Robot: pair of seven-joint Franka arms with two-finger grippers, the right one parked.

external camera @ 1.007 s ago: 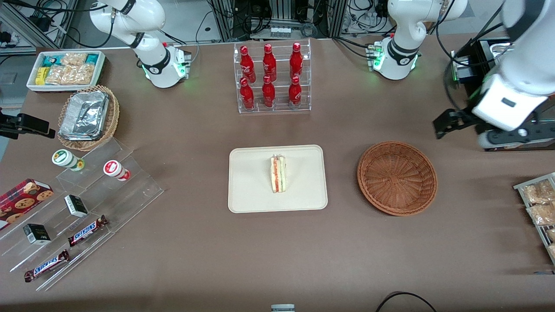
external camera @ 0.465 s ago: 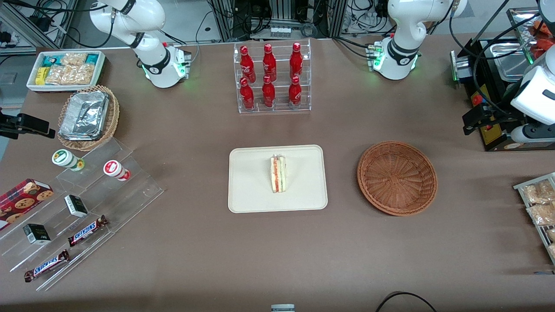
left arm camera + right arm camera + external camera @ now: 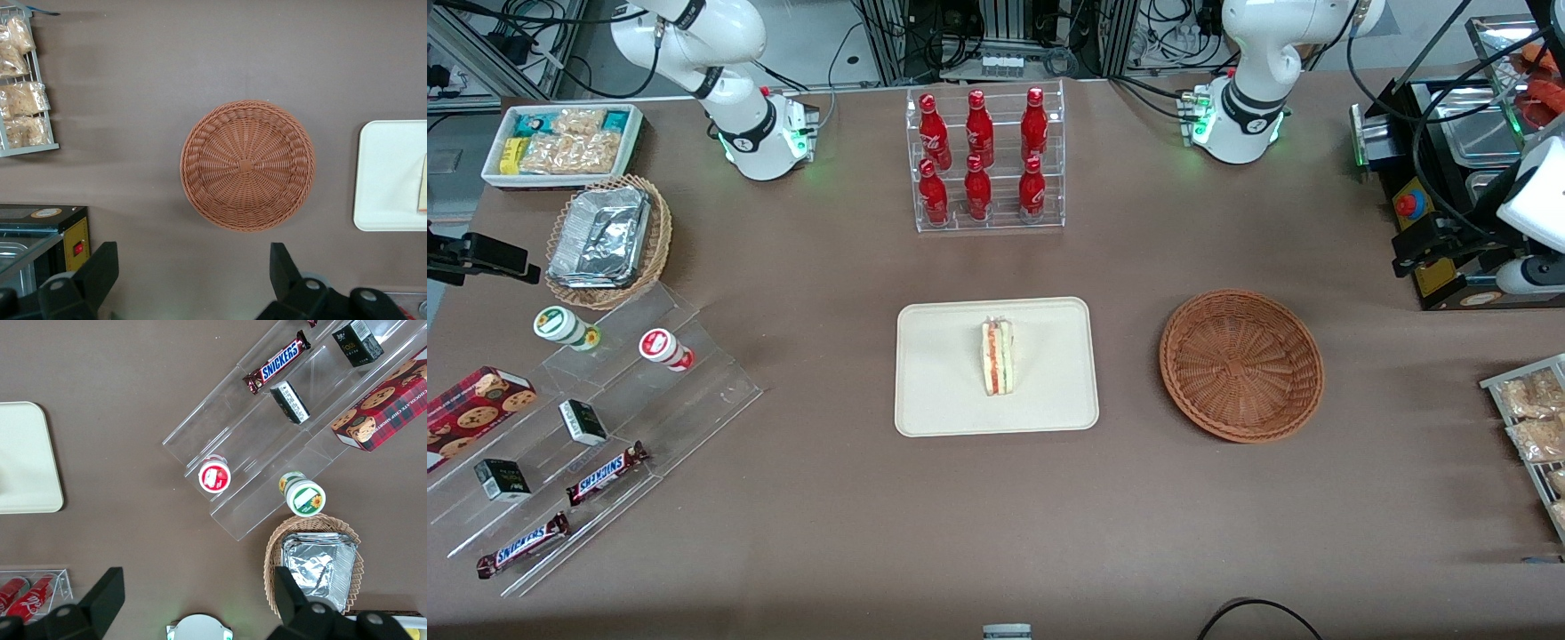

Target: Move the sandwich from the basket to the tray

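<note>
While the sandwich [image 3: 997, 357] lies on the tray [image 3: 943, 373], near the middle of it, the basket [image 3: 1240, 364] stands beside the tray toward the working arm's end of the tabletop [image 3: 996, 516], apart from it, and nothing is inside. The tool [image 3: 1423, 247] hangs high over the edge of the tabletop at the working arm's end, well apart from the basket and in front of a black metal machine [image 3: 1440, 169]. In the left wrist view its two dark fingers [image 3: 100, 270] are spread wide with nothing between them, and the basket [image 3: 247, 165] shows on the brown surface. A rack of red bottles [image 3: 983, 160] stands farther from the front camera than the tray. Snack packets [image 3: 1529, 418] lie near the basket at the working arm's end.
</note>
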